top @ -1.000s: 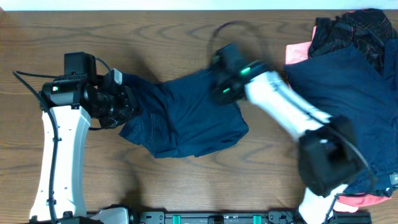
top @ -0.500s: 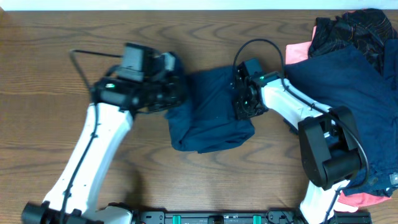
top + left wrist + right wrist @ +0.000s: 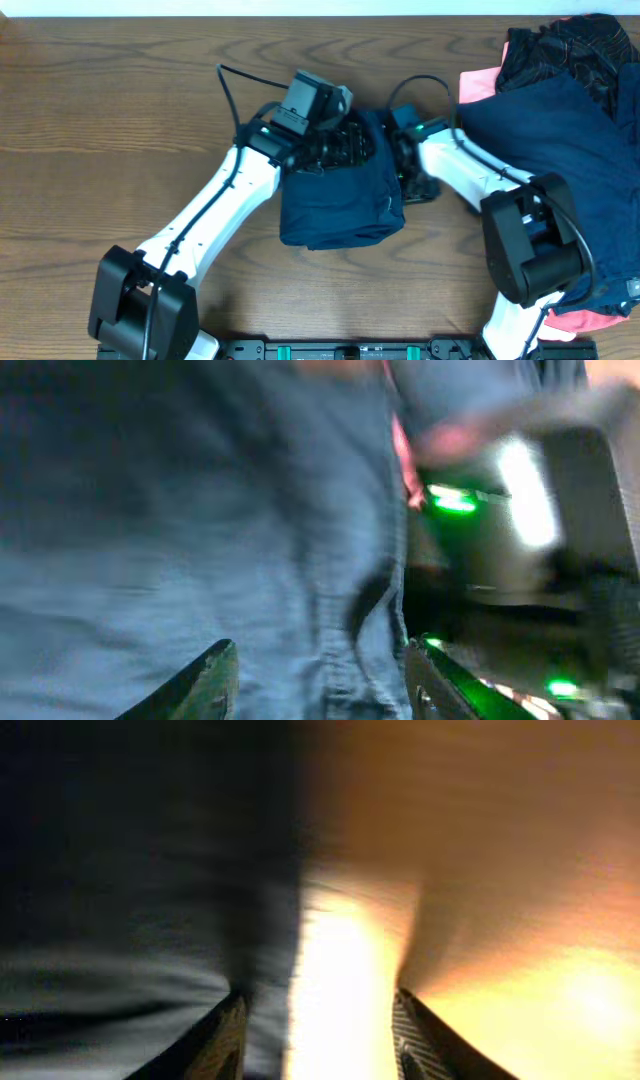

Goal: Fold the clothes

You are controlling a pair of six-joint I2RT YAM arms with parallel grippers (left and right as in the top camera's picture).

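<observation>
Either side of the navy garment (image 3: 340,200), the left arm (image 3: 200,225) and right arm (image 3: 462,172) show white links, bulky black joint housings, thin black cables (image 3: 222,76) looping beyond it, and small green lights (image 3: 418,127).

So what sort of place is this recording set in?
Probably a robotics lab bench rather than a home: a wood-grain table, a left arm and a right arm mounted at its near edge, and a heap of clothes staged for folding.

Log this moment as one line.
fold in progress | navy garment doubled over | left pincer open over it | right pincer open at its edge
</observation>
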